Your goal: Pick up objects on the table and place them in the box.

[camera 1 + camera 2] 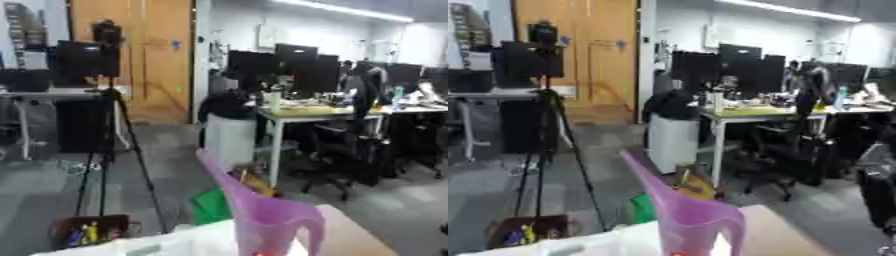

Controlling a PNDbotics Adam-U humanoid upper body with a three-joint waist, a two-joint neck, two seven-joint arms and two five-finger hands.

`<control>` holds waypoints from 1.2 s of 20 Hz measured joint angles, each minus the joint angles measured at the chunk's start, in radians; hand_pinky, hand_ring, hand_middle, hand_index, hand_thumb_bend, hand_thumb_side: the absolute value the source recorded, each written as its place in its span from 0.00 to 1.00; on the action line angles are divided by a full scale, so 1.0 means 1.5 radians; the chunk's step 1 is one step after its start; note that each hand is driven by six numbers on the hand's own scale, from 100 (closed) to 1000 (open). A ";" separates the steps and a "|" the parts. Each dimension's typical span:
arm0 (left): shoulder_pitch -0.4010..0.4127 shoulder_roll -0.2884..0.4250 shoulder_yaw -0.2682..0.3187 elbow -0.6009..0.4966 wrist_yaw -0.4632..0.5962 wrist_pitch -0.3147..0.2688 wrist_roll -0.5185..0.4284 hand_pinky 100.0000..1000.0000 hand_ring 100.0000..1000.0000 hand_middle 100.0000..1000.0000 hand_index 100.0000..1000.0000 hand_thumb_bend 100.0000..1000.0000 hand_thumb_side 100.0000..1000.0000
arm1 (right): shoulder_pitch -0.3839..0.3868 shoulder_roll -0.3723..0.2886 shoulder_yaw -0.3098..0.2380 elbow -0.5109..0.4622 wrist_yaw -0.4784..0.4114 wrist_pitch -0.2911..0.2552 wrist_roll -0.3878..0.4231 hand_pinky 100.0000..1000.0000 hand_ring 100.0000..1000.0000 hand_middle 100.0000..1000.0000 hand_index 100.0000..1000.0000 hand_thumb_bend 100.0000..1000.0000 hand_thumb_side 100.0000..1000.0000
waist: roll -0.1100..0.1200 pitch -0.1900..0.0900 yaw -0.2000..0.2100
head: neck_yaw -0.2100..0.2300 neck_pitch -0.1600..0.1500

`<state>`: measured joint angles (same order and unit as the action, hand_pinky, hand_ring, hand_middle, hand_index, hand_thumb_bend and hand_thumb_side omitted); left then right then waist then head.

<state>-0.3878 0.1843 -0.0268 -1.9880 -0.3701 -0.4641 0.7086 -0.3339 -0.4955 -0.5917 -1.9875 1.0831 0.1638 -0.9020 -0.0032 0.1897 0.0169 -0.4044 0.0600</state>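
Note:
A translucent purple-pink jug [273,222] with a long spout pointing up and left stands at the bottom middle of the view. It rests by a white surface [179,244] along the bottom edge, and a tan, cardboard-like surface [359,236] lies to its right. Something small and red shows at the jug's base. The camera looks out over the room, so most of the table is below the picture. Neither of my hands appears in either view.
A black tripod [109,150] carrying a camera stands on the floor to the left. Near its feet is a dark bin [87,232] of coloured items. A green object [210,205] sits behind the jug. Desks with monitors [306,107] and chairs fill the right.

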 measured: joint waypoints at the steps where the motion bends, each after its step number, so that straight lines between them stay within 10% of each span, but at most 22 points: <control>1: 0.000 0.000 0.000 0.000 0.000 0.000 0.000 0.56 0.51 0.63 0.70 0.00 0.99 | 0.000 0.000 0.000 0.000 0.000 0.000 0.000 0.55 0.55 0.70 0.78 0.00 0.50 | 0.000 0.000 0.000 | -0.001 -0.004; 14: 0.000 0.000 0.000 0.000 0.000 0.001 0.001 0.57 0.52 0.66 0.72 0.00 0.99 | 0.001 0.000 0.000 0.000 -0.002 0.001 0.000 0.58 0.57 0.71 0.80 0.00 0.55 | -0.003 0.000 0.001 | 0.014 -0.020; 15: 0.000 0.001 0.000 0.000 0.000 0.002 0.002 0.62 0.60 0.72 0.78 0.00 0.98 | 0.002 0.000 0.001 0.000 -0.002 0.003 0.001 0.62 0.63 0.74 0.81 0.00 0.66 | -0.003 0.000 0.001 | 0.014 -0.018; 24: -0.029 0.067 0.000 0.000 -0.024 0.049 0.029 0.74 0.78 0.85 0.89 0.00 1.00 | 0.024 -0.067 0.038 0.000 -0.026 0.020 0.005 0.68 0.71 0.78 0.83 0.00 0.89 | -0.007 0.033 -0.013 | 0.148 0.143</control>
<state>-0.4316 0.2849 -0.0264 -1.9880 -0.4065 -0.3900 0.7522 -0.2980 -0.5957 -0.5346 -1.9875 1.0441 0.1936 -0.8951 -0.0143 0.2391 -0.0020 -0.1817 0.2742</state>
